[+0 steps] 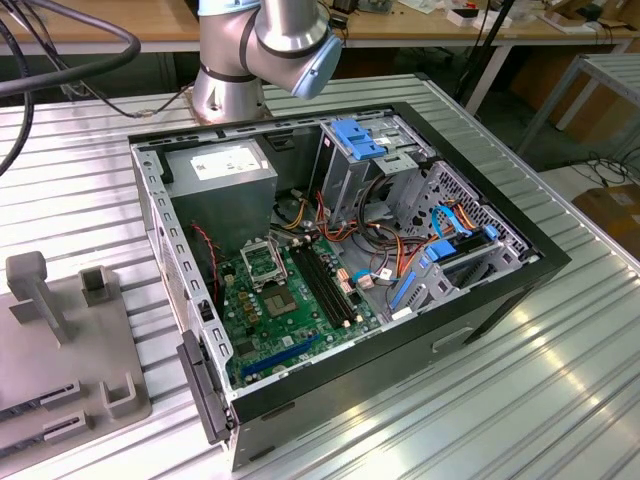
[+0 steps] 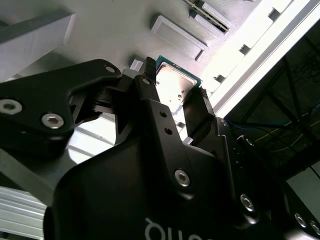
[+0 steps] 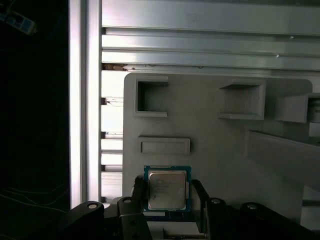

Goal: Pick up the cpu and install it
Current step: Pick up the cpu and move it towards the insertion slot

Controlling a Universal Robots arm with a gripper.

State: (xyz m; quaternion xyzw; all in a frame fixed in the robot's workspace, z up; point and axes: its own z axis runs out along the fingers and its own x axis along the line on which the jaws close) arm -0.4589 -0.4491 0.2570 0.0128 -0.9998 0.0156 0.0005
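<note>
The cpu [image 3: 167, 189] is a small square chip with a shiny metal top and a green rim. In both wrist views it sits between my gripper's [image 3: 169, 186] two black fingers, which press on its opposite edges. The gripper [image 2: 175, 79] is shut on the cpu [image 2: 176, 86], above the grey fixture plate [image 3: 210, 150]. In the exterior view the open computer case [image 1: 340, 260] lies on the metal table, and the motherboard's square socket frame [image 1: 262, 262] is next to the long black memory slots.
The grey fixture plate [image 1: 60, 380] with raised blocks and pockets sits at the exterior view's left, beside the case. The arm's base [image 1: 228, 80] stands behind the case. A grey power-supply box [image 1: 222, 185], cables and blue drive brackets [image 1: 360, 138] crowd the case.
</note>
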